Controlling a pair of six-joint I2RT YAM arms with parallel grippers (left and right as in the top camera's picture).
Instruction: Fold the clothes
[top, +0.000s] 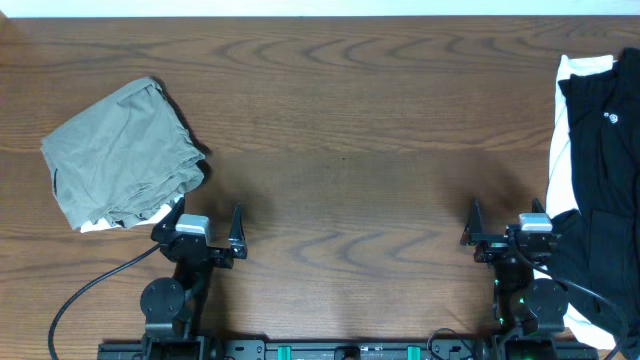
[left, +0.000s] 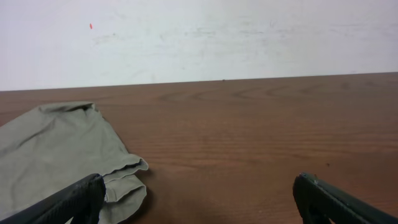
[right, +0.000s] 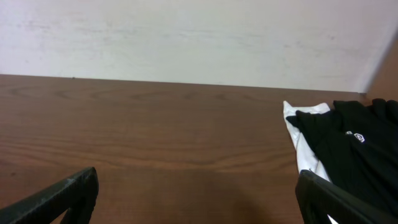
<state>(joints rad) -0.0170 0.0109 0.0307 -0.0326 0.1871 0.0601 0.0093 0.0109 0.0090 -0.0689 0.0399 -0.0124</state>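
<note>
Left gripper (top: 208, 208) and right gripper (top: 506, 206) sit fingers apart, empty, at the table's (top: 340, 130) near edge. The olive-grey garment (top: 120, 150) lies bunched at the table's left, beside the left outer finger. The black shirt (top: 600, 150) is at the table's right.

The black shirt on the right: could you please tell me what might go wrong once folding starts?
The black shirt lies bunched on a white piece, so the open right gripper may pinch both layers. It also runs past the overhead view's edge, so a hidden part could drag. The olive-grey garment sits close to the open left gripper and might snag.
</note>
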